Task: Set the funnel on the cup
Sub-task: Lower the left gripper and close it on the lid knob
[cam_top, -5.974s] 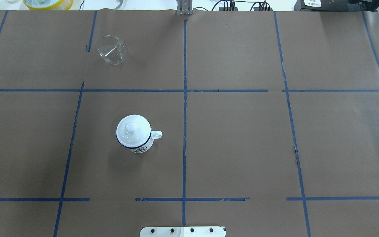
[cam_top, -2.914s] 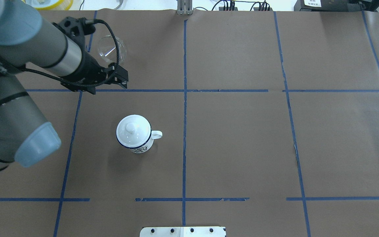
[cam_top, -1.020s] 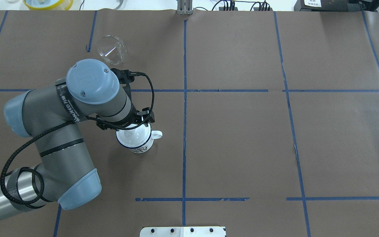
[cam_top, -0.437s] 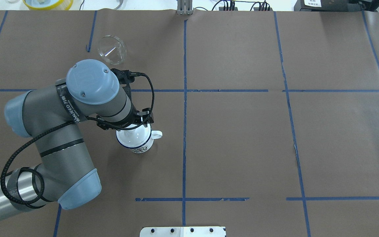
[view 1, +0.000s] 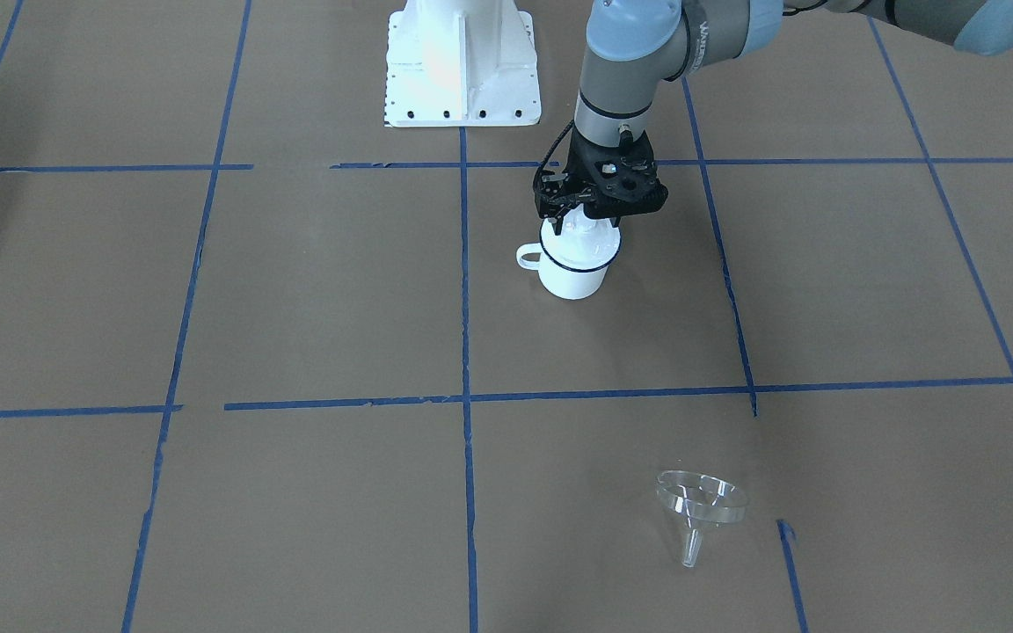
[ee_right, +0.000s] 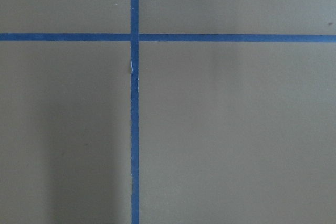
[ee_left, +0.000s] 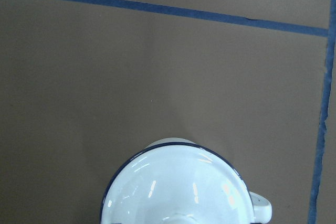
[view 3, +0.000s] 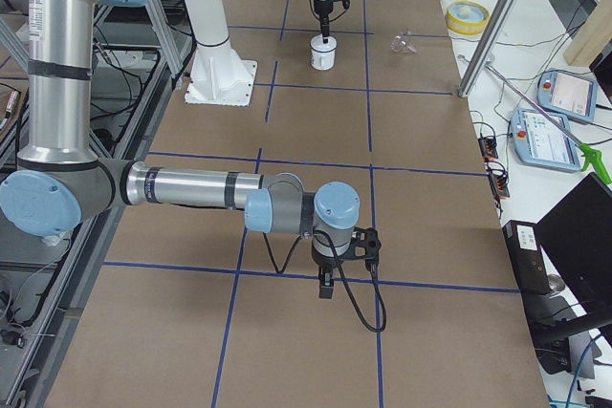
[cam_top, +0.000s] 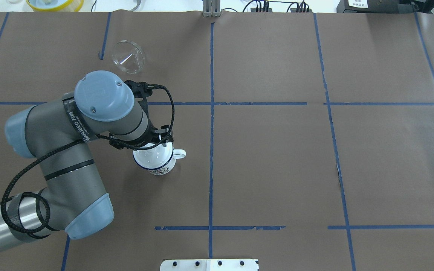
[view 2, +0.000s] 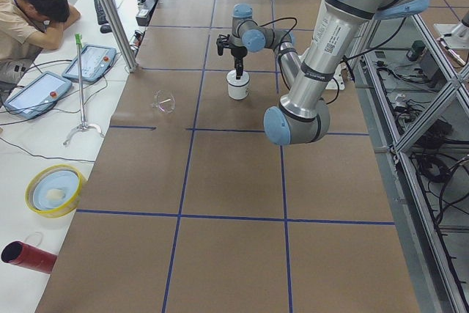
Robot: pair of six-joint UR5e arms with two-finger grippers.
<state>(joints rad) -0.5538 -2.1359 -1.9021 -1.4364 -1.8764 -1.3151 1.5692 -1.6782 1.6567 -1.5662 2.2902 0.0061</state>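
Note:
The cup point(view 1: 572, 274) is a white enamel mug with a dark blue rim, and its handle points to the robot's right. A round white knobbed lid point(ee_left: 178, 187) sits on it. My left gripper point(view 1: 584, 218) points straight down at the lid's knob. Its fingers are at the knob, still open, and do not grip it yet; I cannot tell whether they are closing. In the overhead view the gripper hides the far part of the cup point(cam_top: 156, 163). The clear funnel point(view 1: 700, 505) lies on its side far forward of the cup, and it also shows overhead point(cam_top: 128, 57). My right gripper point(view 3: 325, 284) hangs over bare paper far away; it is open.
Brown paper with blue tape lines covers the table point(cam_top: 277, 158). The robot's white base plate point(view 1: 462, 61) stands at the near edge. A yellow bowl point(view 2: 55, 190), a red cylinder point(view 2: 26, 256), tablets and a seated operator point(view 2: 33, 16) are off the table's far side.
My left arm came in from the left, passed the funnel and stopped over the lidded cup. In the last second it has only shifted slightly. The funnel and the cup have not moved.

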